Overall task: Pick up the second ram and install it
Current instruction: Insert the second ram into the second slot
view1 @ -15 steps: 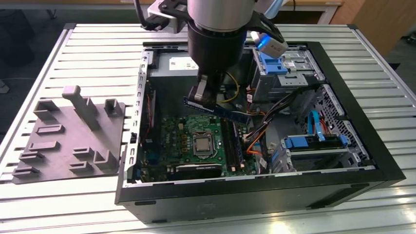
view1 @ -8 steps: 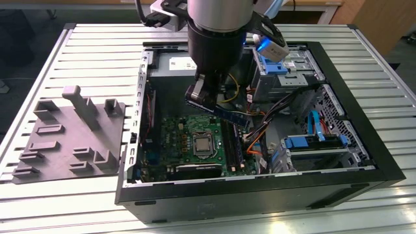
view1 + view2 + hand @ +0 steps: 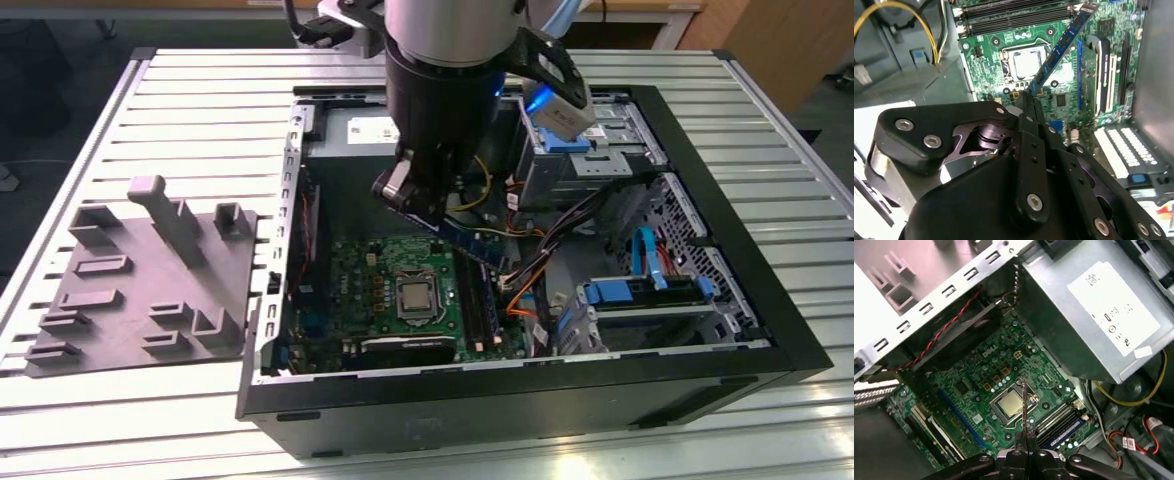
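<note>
- Blue-green second ram point(image 3: 463, 240) is clamped at one end by the closed gripper point(image 3: 404, 200). It hangs tilted above the CPU socket point(image 3: 416, 297), clear of the board.
- Risk: held by its end, the stick could pivot. If it meets a memory slot point(image 3: 1014, 22) beside the CPU socket askew, it may jam or strain the slot.
- Loose cables point(image 3: 534, 265) beyond those slots from the CPU socket could snag it.
- The open computer case point(image 3: 534, 398) lies on a ribbed metal table point(image 3: 160, 90). A grey moulded tray point(image 3: 147, 275) sits outside the case, well apart from the CPU socket.
</note>
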Controlling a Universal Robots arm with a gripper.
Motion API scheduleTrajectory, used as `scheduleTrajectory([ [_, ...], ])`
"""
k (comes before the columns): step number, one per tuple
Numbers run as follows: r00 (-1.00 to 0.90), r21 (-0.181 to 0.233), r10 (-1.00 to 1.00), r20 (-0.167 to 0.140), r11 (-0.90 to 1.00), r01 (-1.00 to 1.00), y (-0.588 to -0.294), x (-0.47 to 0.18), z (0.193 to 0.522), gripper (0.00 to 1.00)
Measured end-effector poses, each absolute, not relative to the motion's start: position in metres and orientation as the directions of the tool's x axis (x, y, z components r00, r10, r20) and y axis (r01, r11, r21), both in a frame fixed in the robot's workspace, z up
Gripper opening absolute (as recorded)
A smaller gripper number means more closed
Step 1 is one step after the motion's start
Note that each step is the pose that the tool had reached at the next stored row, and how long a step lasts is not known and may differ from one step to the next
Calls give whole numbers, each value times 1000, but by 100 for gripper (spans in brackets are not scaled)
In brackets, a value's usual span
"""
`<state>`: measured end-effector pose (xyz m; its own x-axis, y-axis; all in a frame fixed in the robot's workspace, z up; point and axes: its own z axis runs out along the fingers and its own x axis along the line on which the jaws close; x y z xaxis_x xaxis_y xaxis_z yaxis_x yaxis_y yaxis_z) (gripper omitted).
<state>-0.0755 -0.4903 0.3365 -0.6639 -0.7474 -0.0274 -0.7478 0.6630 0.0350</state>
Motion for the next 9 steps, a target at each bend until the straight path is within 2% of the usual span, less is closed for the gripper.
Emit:
scheduleTrajectory([
  [9, -775, 35, -631, -27, 774, -632, -490, -76, 336, 11],
])
